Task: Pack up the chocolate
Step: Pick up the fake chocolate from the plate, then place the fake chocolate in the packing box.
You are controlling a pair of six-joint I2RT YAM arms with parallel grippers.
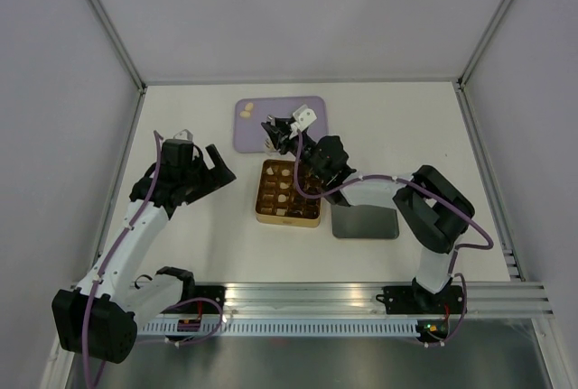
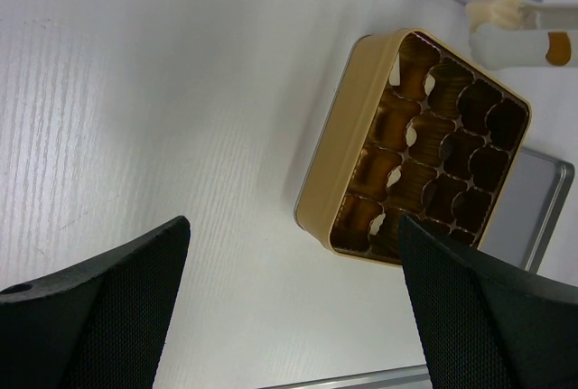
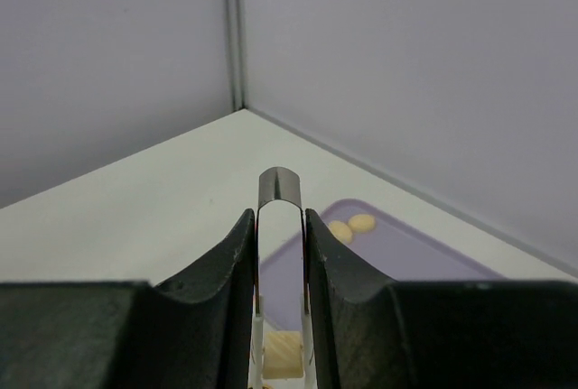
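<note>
White tabletop holds a gold tin; just beyond it, metal tweezers, clenched in the right gripper, pinch a cream chocolate cube.

Left tool wide open, right tool clamping tweezers

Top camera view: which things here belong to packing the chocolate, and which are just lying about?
In the job: chocolate pieces on the purple tray; gold tin, partly filled; its upturned grey lid beside it; tweezers, clamped in the right gripper, pinching one pale piece.
Lying about: left gripper, open and empty.
</note>
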